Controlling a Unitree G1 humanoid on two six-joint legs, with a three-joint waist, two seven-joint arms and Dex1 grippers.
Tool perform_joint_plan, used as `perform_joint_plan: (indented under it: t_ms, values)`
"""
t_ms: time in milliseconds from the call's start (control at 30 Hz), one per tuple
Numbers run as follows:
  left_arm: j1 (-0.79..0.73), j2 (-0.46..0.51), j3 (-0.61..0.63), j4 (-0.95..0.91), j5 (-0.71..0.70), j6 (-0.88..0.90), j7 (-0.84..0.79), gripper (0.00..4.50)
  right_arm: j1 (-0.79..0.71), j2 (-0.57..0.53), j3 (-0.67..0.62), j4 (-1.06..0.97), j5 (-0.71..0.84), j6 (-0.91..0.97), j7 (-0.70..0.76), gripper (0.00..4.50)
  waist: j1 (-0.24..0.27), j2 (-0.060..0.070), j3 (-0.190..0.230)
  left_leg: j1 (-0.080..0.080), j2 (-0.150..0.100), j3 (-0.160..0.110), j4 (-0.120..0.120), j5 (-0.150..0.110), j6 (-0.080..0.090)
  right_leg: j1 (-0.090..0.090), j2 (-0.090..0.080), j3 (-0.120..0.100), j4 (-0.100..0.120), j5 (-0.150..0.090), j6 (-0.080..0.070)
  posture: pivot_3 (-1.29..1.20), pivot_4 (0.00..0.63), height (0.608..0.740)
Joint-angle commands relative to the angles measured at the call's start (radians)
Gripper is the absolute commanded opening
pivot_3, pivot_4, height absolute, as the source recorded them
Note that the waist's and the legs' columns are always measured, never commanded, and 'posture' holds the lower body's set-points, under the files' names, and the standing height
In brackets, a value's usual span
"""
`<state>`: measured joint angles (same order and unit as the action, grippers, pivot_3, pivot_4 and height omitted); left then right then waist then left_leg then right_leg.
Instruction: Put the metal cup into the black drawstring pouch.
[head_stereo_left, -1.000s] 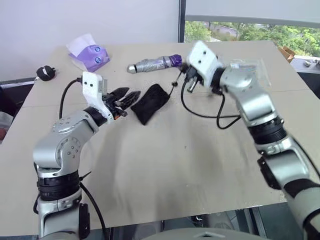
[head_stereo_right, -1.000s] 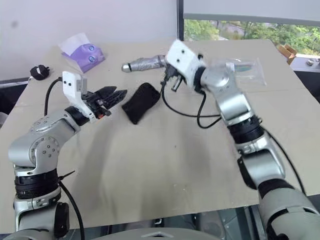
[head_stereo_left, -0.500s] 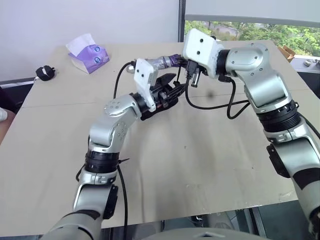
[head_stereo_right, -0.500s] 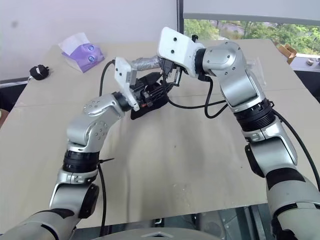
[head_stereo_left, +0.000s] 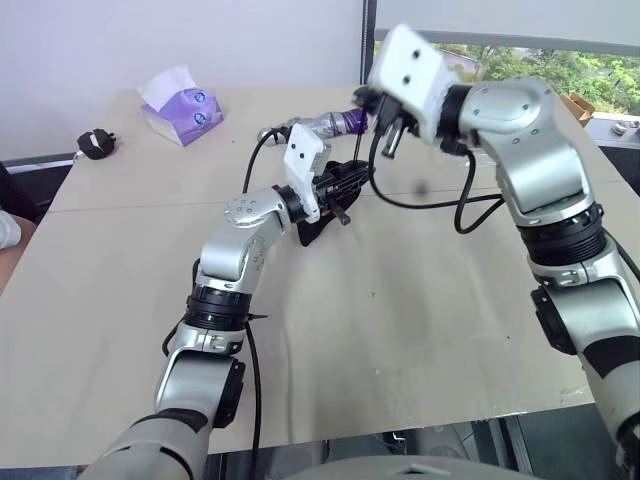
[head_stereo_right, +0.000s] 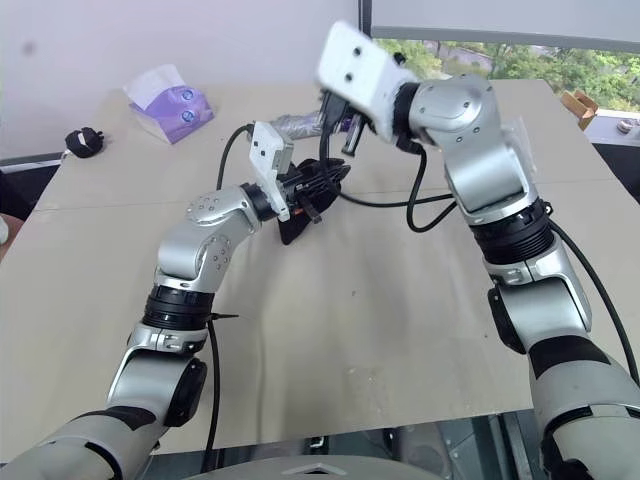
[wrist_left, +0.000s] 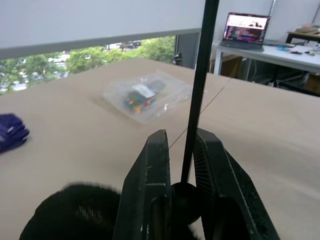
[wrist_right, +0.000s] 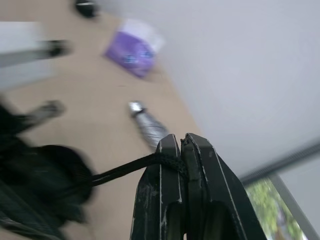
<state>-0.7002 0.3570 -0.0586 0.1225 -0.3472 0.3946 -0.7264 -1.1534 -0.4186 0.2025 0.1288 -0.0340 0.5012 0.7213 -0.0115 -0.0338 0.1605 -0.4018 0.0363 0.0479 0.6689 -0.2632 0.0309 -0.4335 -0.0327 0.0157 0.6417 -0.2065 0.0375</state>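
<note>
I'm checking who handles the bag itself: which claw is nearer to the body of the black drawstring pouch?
Left. The left claw is at the black drawstring pouch, while the right claw pinches its cord above it.

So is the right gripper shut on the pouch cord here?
Yes. The right gripper is shut on the black cord, which runs taut to the pouch.

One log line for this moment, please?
right gripper: shut on cord | left gripper: shut on toggle | black drawstring pouch: at left gripper

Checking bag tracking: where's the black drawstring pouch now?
Left eye view: black drawstring pouch at table centre, under the left gripper, near the umbrella; its cord runs up to the right gripper.
</note>
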Motion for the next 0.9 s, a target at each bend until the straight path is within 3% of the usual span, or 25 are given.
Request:
perform_joint_plan:
  t_ms: [33,133,233,367,433,467,500,600,733,867,900]
  values:
    - [0.019,0.065,0.027,0.079,0.063,-0.041,0.011,0.15,-0.063,-0.067,-0.173,0.23,-0.012,-0.085,-0.179,0.0,0.0,0.0,0.0,0.0,0.0,0.0,0.0,0.0,0.0,0.0,0.0,0.0,0.0,0.0,0.0,0.0,0.15,0.74]
    - [0.018,0.108,0.041,0.14,0.095,-0.067,0.029,0.15,-0.069,-0.125,-0.228,0.435,-0.012,-0.182,-0.28,0.0,0.0,0.0,0.0,0.0,0.0,0.002,0.0,0.0,0.0,0.001,0.0,-0.001,0.0,0.0,0.0,0.0,0.15,0.74]
    - [0.011,0.12,0.038,0.155,0.102,-0.093,0.026,0.15,-0.032,-0.154,-0.223,0.529,0.009,-0.245,-0.275,0.0,-0.004,0.003,0.002,0.0,0.0,0.003,-0.002,0.0,0.0,0.0,0.0,0.001,-0.001,0.0,0.0,0.0,0.15,0.74]
    - [-0.018,0.056,-0.025,0.123,0.082,-0.111,-0.009,0.15,0.187,-0.136,-0.187,0.334,0.121,-0.206,-0.062,0.0,0.001,0.003,0.001,-0.002,0.001,0.001,-0.004,0.002,-0.003,0.0,0.0,-0.001,-0.001,0.0,0.001,0.0,0.15,0.74]
    - [-0.021,0.036,-0.039,0.097,0.061,-0.108,-0.045,0.15,0.272,-0.157,-0.175,0.258,0.129,-0.205,-0.026,0.0,0.003,0.003,0.001,-0.007,0.001,0.0,-0.003,0.002,-0.003,-0.002,0.0,-0.003,-0.001,-0.001,0.002,0.0,0.15,0.74]
    - [-0.017,0.027,-0.036,0.046,0.025,-0.088,-0.074,1.23,0.323,-0.171,-0.185,0.21,0.146,-0.18,-0.011,0.67,0.002,0.003,0.001,-0.014,0.001,0.0,0.0,0.002,-0.004,-0.008,0.0,-0.003,0.0,-0.001,0.002,0.0,0.15,0.74]
    - [-0.01,0.023,-0.015,-0.025,-0.004,-0.039,-0.053,1.51,0.399,-0.197,-0.211,0.137,0.166,-0.16,0.005,0.89,0.002,0.004,0.001,-0.015,0.001,0.0,0.001,0.002,-0.004,-0.009,-0.001,-0.001,0.001,0.0,0.003,0.0,0.15,0.74]
    - [0.08,0.063,0.072,-0.256,-0.084,0.121,0.025,2.91,0.616,-0.272,-0.296,-0.085,0.24,-0.108,0.058,2.25,0.007,0.004,0.001,-0.016,0.001,-0.002,0.001,0.002,-0.003,-0.009,-0.002,-0.001,-0.001,0.0,0.004,0.0,0.15,0.74]
    - [0.306,0.128,0.208,-0.497,-0.14,0.235,0.109,2.98,0.872,-0.32,-0.387,-0.307,0.304,-0.076,0.083,4.19,-0.009,0.007,-0.001,-0.01,0.002,-0.002,-0.001,-0.001,0.002,-0.008,-0.001,0.003,-0.001,0.0,0.005,0.0,0.15,0.74]
    - [0.558,0.157,0.359,-0.663,-0.245,0.281,0.109,2.98,1.053,-0.265,-0.455,-0.5,0.416,-0.07,0.075,4.36,-0.012,0.007,-0.001,-0.002,0.003,-0.001,-0.001,-0.001,0.002,-0.003,0.002,0.005,0.0,-0.001,0.004,0.0,0.15,0.74]
    - [0.615,0.156,0.374,-0.691,-0.246,0.272,0.114,3.53,1.077,-0.248,-0.456,-0.529,0.424,-0.08,0.066,4.5,-0.012,0.007,-0.001,0.002,0.004,-0.001,-0.001,-0.002,0.002,0.0,0.003,0.006,0.001,-0.001,0.004,0.0,0.15,0.74]
